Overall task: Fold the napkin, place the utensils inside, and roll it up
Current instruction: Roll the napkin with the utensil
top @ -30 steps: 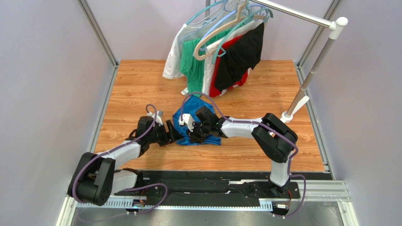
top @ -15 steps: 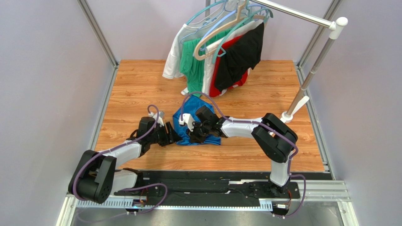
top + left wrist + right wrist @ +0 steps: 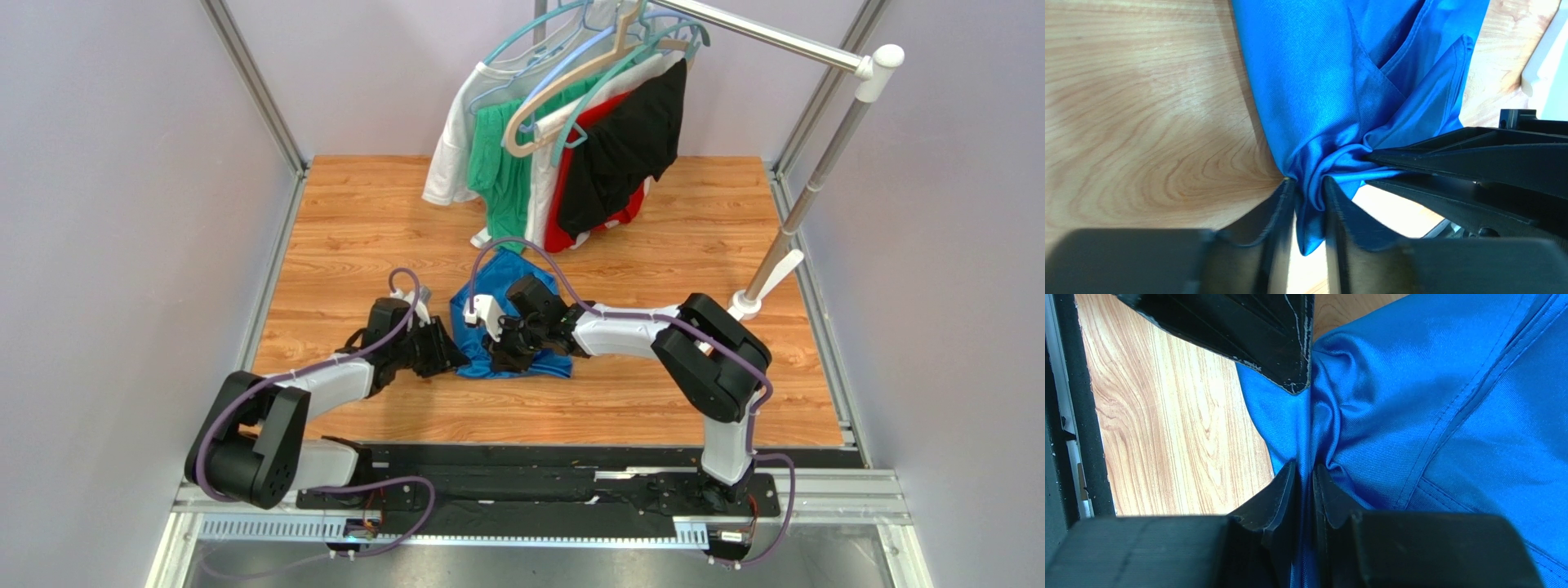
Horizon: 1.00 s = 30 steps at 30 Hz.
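Observation:
The blue napkin (image 3: 491,292) lies crumpled on the wooden table (image 3: 356,221), between my two grippers. My left gripper (image 3: 460,357) comes in from the left. In the left wrist view its jaws (image 3: 1308,184) pinch a bunched fold of the napkin (image 3: 1333,79), and a tip of cloth hangs between the fingers. My right gripper (image 3: 501,353) comes in from the right, shut on a fold of the napkin (image 3: 1444,404) right beside it (image 3: 1306,468). The two grippers nearly touch. The right gripper's black fingers (image 3: 1475,153) show in the left wrist view. The utensils are out of view.
A clothes rack (image 3: 797,208) stands at the back right, its foot (image 3: 745,304) on the table. White, green, red and black garments (image 3: 577,147) hang on hangers just behind the napkin. Metal frame posts (image 3: 252,86) and grey walls enclose the table.
My left gripper's jaws have closed from wide open onto the napkin's fold, and the left arm has edged toward the cloth. The right gripper has held its grip almost unmoved.

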Motion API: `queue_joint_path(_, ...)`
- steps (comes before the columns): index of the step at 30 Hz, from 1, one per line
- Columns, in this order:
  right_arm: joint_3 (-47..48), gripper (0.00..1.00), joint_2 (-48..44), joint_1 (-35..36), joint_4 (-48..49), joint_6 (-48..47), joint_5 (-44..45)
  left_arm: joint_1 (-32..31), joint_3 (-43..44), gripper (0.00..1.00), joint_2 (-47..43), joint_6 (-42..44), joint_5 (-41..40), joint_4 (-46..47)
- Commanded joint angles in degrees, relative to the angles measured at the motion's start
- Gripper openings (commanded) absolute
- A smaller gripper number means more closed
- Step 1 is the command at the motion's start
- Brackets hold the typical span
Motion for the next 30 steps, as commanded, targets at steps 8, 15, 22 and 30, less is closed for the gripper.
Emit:
queue_joint_path(8, 0.8, 0.16, 1.4, -0.1, -3.1, 0.8, -0.1, -0.2, 2.5, 0.00, 4.1, 1.1, -1.6, -5.0)
queue_joint_path(15, 0.2, 0.37, -4.7, -0.1, -1.6, 5.0, 5.7, -0.2, 3.5, 0.00, 4.4, 1.8, -0.8, -7.2)
queue_joint_path(22, -4.6, 0.49, -19.0, -0.1, 0.8, 8.1, 16.7, -0.2, 5.7, 0.00, 4.2, 3.2, -0.2, -11.5)
queue_joint_path(30, -14.0, 0.45, -30.0, 4.1, 3.5, 19.7, 26.8, -0.2, 8.6, 0.00, 5.9, 5.7, 0.8, -14.4)
